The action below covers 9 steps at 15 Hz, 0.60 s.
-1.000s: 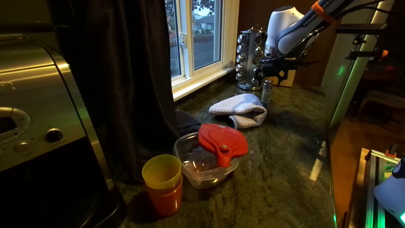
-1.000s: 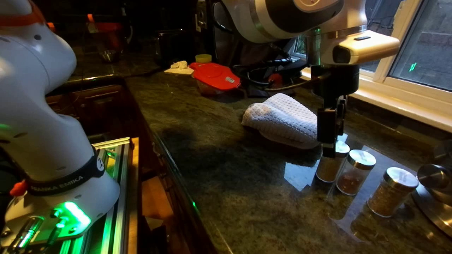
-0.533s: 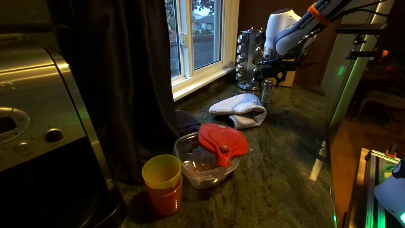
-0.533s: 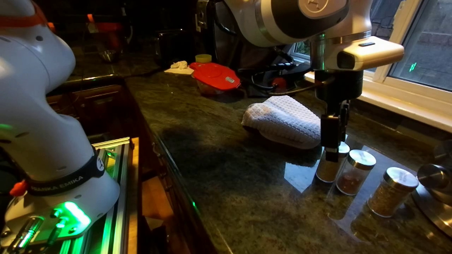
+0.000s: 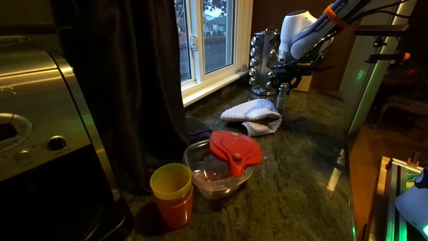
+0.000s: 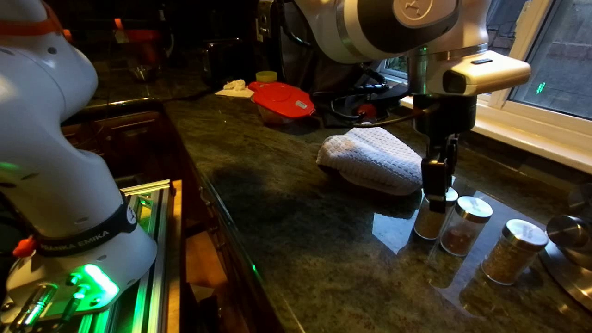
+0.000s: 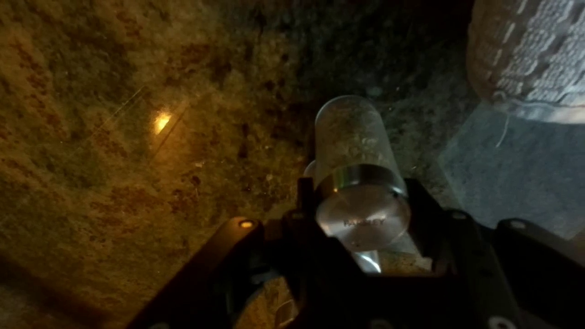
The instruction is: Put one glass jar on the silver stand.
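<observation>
A clear glass jar (image 7: 352, 132) with a shiny metal lid stands on the dark counter beside the towel. My gripper (image 7: 358, 194) has come down over its top in the wrist view. One black finger presses each side of the lid, with no gap visible. In an exterior view the near finger partly covers this jar (image 6: 425, 224). Two more glass jars, one with reddish contents (image 6: 465, 231) and one with brownish contents (image 6: 512, 254), stand closer to the silver stand. The silver stand (image 5: 262, 62) rises by the window, jars in its tiers; its base (image 6: 571, 273) shows at an edge.
A folded pale towel (image 6: 374, 159) lies right behind the gripped jar. Farther along are a clear tub under a red lid (image 5: 235, 150) and stacked cups (image 5: 172, 197). A light wooden block (image 5: 305, 83) stands behind the gripper; the window sill (image 6: 532, 138) borders the counter.
My gripper has dropped slightly and shifted a little toward the window side. Its fingers have closed in from wide apart to the jar's lid. The jars have not visibly moved.
</observation>
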Each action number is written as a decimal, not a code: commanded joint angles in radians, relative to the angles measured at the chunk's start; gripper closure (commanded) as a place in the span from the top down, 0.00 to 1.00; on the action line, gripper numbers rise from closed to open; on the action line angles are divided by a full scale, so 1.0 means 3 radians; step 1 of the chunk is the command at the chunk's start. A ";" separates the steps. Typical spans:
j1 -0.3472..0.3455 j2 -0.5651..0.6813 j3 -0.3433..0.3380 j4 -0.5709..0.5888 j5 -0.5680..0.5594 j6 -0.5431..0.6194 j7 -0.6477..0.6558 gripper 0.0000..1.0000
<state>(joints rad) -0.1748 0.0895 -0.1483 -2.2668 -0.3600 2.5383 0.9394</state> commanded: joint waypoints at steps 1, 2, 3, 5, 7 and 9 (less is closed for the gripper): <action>0.0082 -0.0049 -0.0048 -0.0011 0.0094 -0.0083 -0.0050 0.24; 0.0090 -0.0077 -0.0040 -0.0020 0.0126 -0.0100 -0.0075 0.24; 0.0099 -0.0104 -0.0037 -0.0024 0.0133 -0.0107 -0.0081 0.24; 0.0118 -0.0227 -0.0021 -0.0038 0.0199 -0.0176 -0.0141 0.24; 0.0132 -0.0396 -0.0009 -0.0066 0.0209 -0.0192 -0.0175 0.24; 0.0133 -0.0605 0.0012 -0.0130 0.0141 -0.0132 -0.0161 0.24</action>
<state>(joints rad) -0.1429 0.0188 -0.1484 -2.2642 -0.3196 2.5202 0.9090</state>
